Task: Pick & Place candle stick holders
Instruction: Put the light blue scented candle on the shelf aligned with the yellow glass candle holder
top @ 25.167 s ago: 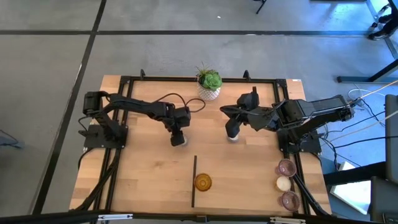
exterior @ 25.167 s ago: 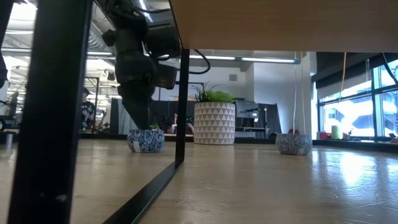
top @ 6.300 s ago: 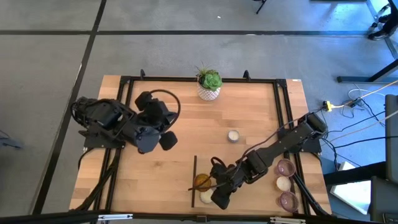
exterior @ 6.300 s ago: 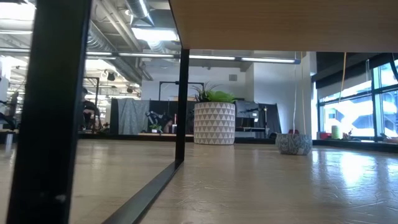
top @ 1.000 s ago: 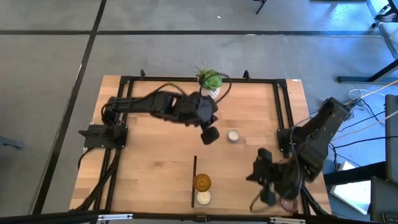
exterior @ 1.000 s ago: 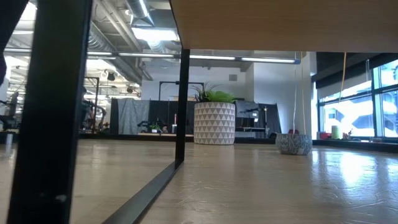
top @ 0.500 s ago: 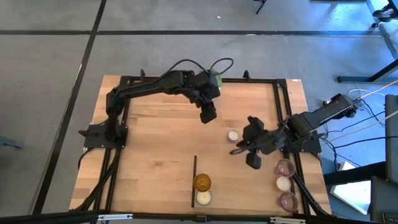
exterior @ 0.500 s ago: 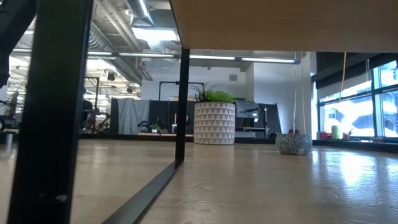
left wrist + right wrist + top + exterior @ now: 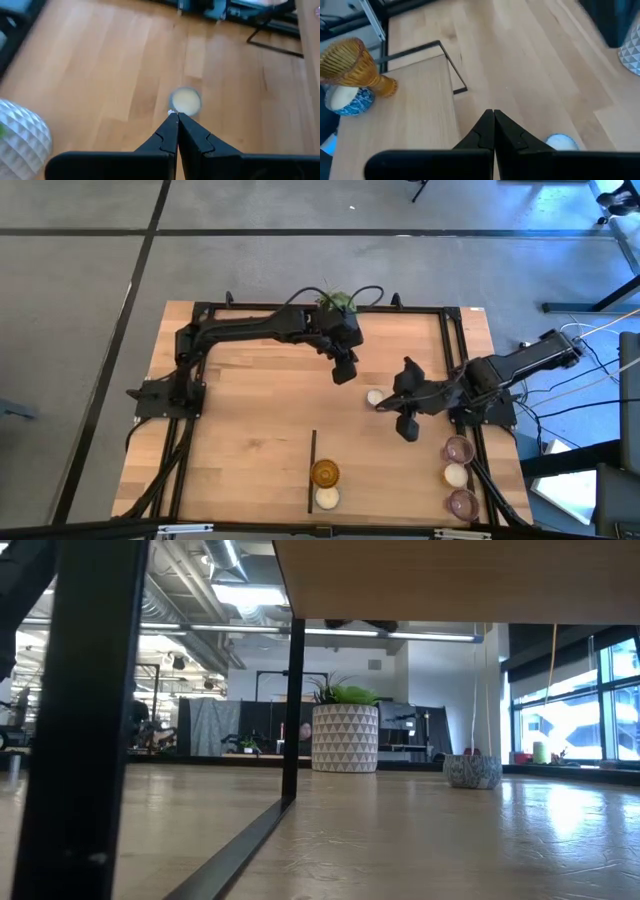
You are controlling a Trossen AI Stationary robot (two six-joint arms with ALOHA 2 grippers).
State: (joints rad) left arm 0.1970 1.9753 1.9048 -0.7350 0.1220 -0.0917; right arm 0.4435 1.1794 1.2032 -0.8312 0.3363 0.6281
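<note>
A cream-white holder (image 9: 375, 397) stands on the table's middle right; it also shows in the left wrist view (image 9: 186, 101), the right wrist view (image 9: 560, 142) and the low view (image 9: 472, 771). My right gripper (image 9: 384, 404) is shut, well above the table. My left gripper (image 9: 343, 372) is shut and empty, beyond the holder and slightly to its left. The amber holder (image 9: 326, 472) and a cream one (image 9: 327, 498) stand near the front edge. Two mauve holders (image 9: 459, 450) (image 9: 465, 502) and a cream one (image 9: 456, 475) stand at the right front.
The white patterned pot with the green plant (image 9: 345, 738) stands at the far edge, partly under my left arm (image 9: 250, 330) in the high view. A thin black bar (image 9: 312, 470) lies on the table beside the amber holder. A black frame runs along the table's edges.
My right gripper has swung from the table's right front corner toward the far edge and the left, toward the cream holder in the middle. My left gripper has moved from another holder toward the far edge and the right. One cream holder has been moved to beside the amber one; the other holders have kept their places.
</note>
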